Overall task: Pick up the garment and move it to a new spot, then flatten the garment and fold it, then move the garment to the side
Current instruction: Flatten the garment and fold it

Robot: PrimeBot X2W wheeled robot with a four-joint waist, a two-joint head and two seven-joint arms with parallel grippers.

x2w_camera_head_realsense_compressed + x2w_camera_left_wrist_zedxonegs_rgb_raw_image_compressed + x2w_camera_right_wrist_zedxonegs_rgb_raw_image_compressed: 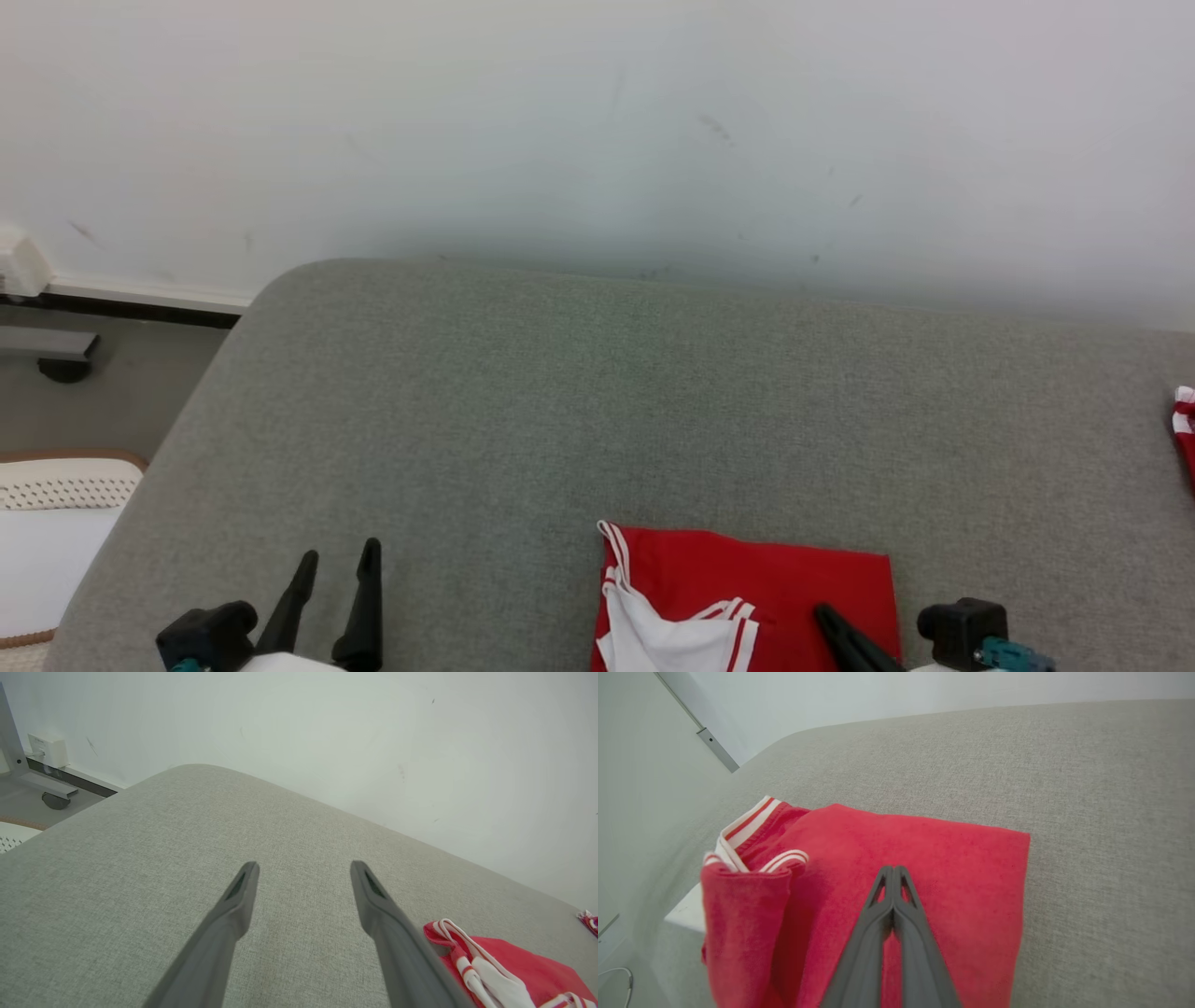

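Observation:
The garment (784,579) is red with white striped trim, folded into a rough rectangle near the front edge of the grey cushioned surface (560,420). My right gripper (826,616) is over its right part, fingers pressed together. In the right wrist view the right gripper (893,869) is shut, its tips lying over the flat red cloth (962,858), and I see no fabric pinched between them. My left gripper (338,553) is open, well to the left of the garment over bare cushion. In the left wrist view the left gripper (303,868) holds nothing, with the garment (523,961) at its lower right.
A white wall (597,121) rises right behind the cushion. Another red and white piece of cloth (1184,429) lies at the far right edge. Off the rounded left corner are a white perforated object (56,485) and a grey bracket with a caster (56,359).

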